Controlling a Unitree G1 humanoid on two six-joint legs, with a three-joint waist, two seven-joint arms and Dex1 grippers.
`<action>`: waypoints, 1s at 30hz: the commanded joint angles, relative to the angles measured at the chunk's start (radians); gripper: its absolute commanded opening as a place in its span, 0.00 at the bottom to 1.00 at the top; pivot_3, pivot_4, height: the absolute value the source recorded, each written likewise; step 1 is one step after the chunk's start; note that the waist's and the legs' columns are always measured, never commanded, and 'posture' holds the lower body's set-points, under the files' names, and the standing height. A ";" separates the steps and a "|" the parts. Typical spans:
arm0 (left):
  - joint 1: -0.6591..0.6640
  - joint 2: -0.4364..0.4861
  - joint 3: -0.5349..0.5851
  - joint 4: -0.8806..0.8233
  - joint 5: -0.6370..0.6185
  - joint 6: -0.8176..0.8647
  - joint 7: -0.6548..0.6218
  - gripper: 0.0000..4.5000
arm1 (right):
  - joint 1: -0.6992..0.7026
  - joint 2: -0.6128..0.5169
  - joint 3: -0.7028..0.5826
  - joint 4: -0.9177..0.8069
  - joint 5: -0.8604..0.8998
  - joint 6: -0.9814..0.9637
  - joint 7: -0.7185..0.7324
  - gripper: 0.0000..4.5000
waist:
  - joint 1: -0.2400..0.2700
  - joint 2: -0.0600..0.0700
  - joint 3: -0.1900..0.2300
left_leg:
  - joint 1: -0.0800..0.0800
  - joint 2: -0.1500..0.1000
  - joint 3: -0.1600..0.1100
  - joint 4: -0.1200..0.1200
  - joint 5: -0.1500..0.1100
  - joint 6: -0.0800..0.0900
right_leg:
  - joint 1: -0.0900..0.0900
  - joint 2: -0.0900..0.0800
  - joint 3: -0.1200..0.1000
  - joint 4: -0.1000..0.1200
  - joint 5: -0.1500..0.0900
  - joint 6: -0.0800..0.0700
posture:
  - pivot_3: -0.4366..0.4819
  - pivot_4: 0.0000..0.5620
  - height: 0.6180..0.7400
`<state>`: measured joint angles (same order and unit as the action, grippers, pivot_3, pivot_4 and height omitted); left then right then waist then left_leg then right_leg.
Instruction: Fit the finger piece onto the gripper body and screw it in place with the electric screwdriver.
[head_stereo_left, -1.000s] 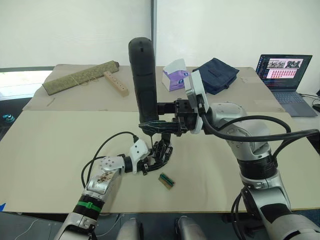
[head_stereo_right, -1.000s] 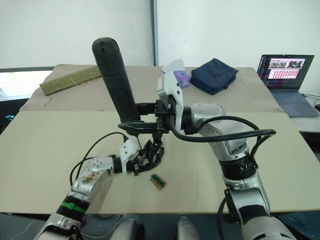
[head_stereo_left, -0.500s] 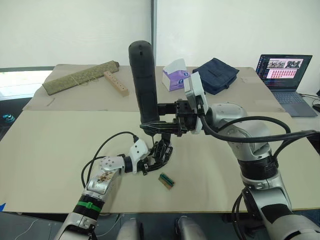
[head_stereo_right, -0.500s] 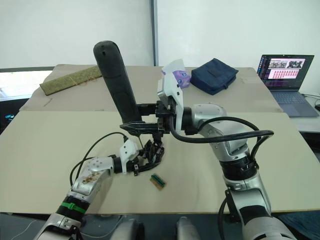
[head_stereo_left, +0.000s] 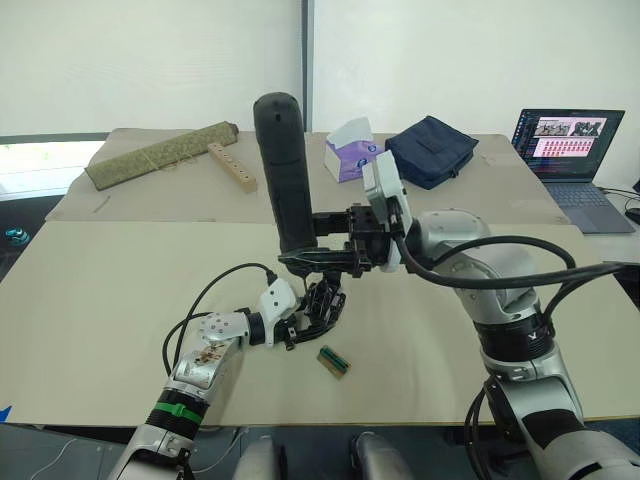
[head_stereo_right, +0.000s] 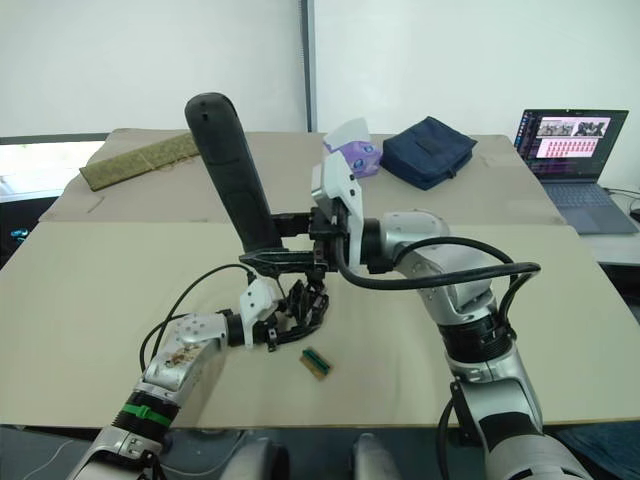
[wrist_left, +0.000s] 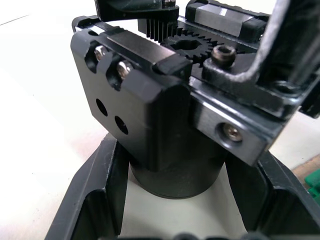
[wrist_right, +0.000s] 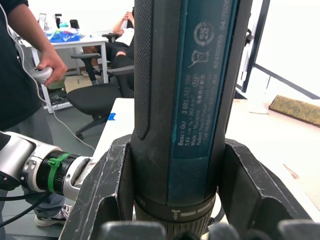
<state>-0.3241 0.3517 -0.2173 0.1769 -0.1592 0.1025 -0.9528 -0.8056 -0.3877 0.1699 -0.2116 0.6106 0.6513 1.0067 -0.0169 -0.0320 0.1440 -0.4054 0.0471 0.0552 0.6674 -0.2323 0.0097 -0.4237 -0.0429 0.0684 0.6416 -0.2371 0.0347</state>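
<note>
Black and thick, the electric screwdriver (head_stereo_left: 283, 170) stands nearly upright over the middle of the tan table (head_stereo_left: 100, 300), its top leaning a little to the left and its lower end pointing down. The right gripper (head_stereo_left: 318, 258) reaches in from the right and pinches the screwdriver low on its barrel; in the right wrist view its fingers (wrist_right: 105, 185) press against both sides of the barrel (wrist_right: 185, 100). Directly under the screwdriver's tip sits the gripper body (head_stereo_left: 322, 305), a chunky black block resting on the table. The left gripper (head_stereo_left: 300, 320) comes from the near left and clamps it; in the left wrist view its fingers (wrist_left: 95, 185) hug the round base of the block (wrist_left: 165, 125), whose screw heads and gear teeth show on top. Whether the finger piece is already on the block cannot be told. A small green block (head_stereo_left: 334, 361) lies on the table just near and right of the gripper body. At the far side lie a tissue pack (head_stereo_left: 347, 150), a dark blue pouch (head_stereo_left: 432, 150), a wooden strip with holes (head_stereo_left: 232, 165) and a rolled mat (head_stereo_left: 160, 153). A laptop (head_stereo_left: 565, 145) stands open at the far right.
</note>
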 joint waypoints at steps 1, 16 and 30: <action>0.034 0.003 -0.044 0.043 0.020 0.031 -0.020 0.51 | -0.004 -0.003 -0.024 -0.034 0.014 -0.013 0.000 0.43 | 0.000 0.000 0.000 | 0.000 0.000 0.000 0.000 0.000 0.000 | 0.000 0.000 0.000 0.000 0.000 0.000 | 0.48 0.27 1.00; 0.034 0.002 -0.044 0.047 0.021 0.028 -0.019 0.51 | 0.017 0.003 -0.020 -0.022 -0.004 -0.042 -0.006 0.43 | 0.000 0.000 0.000 | 0.000 0.000 0.000 0.000 0.000 0.000 | 0.000 0.000 0.000 0.000 0.000 0.000 | 0.48 0.27 1.00; 0.038 0.005 -0.044 0.043 0.020 0.034 -0.021 0.51 | 0.086 0.029 -0.032 0.013 -0.017 -0.082 -0.025 0.43 | 0.001 0.000 0.000 | 0.001 0.000 0.000 0.000 0.000 0.000 | 0.001 0.000 0.000 0.000 0.000 0.000 | 0.48 0.27 1.00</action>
<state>-0.3216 0.3496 -0.2172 0.1845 -0.1591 0.1022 -0.9527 -0.7259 -0.3602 0.1536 -0.1991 0.5926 0.5821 0.9856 -0.0164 -0.0320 0.1435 -0.4045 0.0470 0.0554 0.6673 -0.2323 0.0096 -0.4230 -0.0430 0.0684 0.6415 -0.2371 0.0347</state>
